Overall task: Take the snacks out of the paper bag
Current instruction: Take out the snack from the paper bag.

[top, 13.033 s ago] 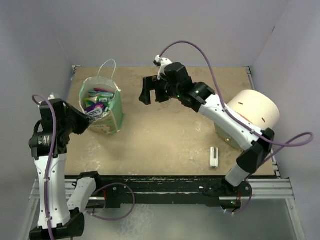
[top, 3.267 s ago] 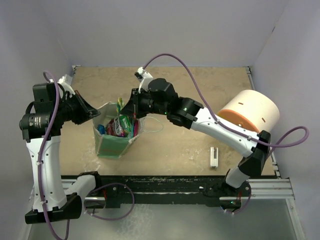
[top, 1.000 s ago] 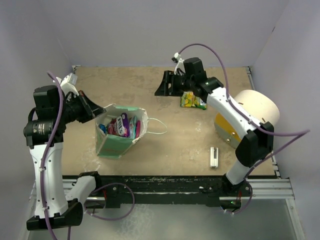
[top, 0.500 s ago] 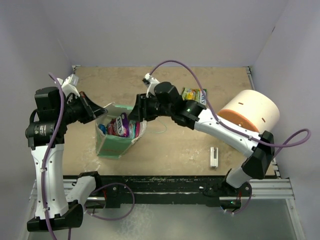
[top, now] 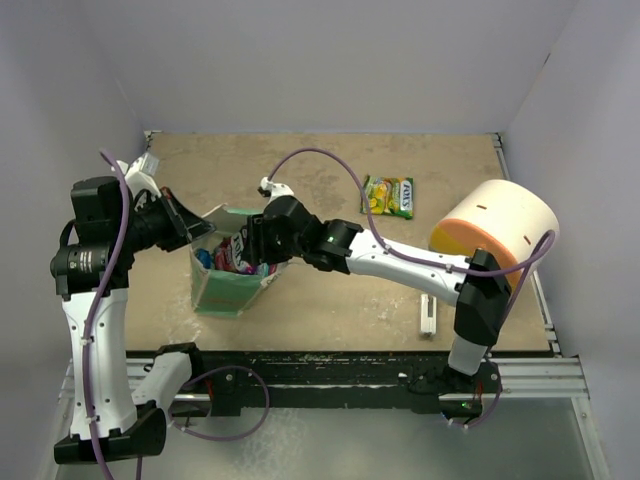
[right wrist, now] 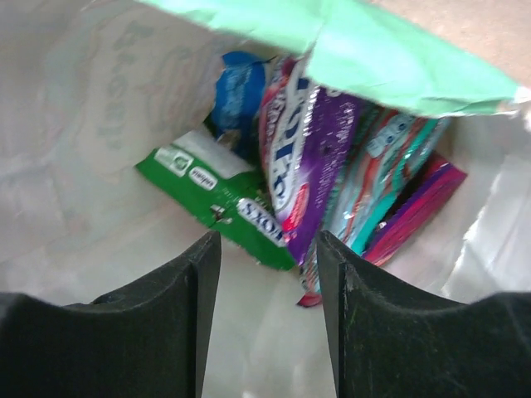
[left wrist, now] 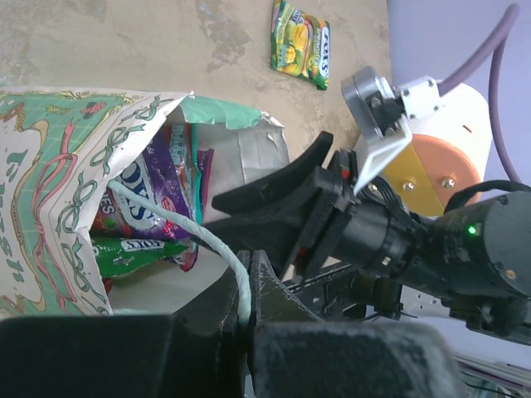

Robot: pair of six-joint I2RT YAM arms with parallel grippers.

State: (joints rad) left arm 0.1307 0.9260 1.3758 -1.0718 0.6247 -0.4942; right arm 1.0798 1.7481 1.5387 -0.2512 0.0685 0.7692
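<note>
The snacks (right wrist: 290, 166) look light, thin and glossy, likely to slip or crumple; pinching a packet's upstanding edge seems best. Most stand packed in the paper bag (top: 228, 285) at the near left, and one yellow packet (top: 388, 196) lies out at the far right. The right gripper (right wrist: 267, 323) hangs half open inside the bag's mouth, empty. The left gripper (left wrist: 245, 311) is clamped on the string handle (left wrist: 166, 217)

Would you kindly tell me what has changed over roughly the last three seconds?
The right gripper carried a yellow-green packet out of the bag, let it go on the table's far side and swung back; its open fingers now reach into the bag's mouth, holding nothing. The left gripper stays shut on the handle; bag, cylinder and stick have not moved.
</note>
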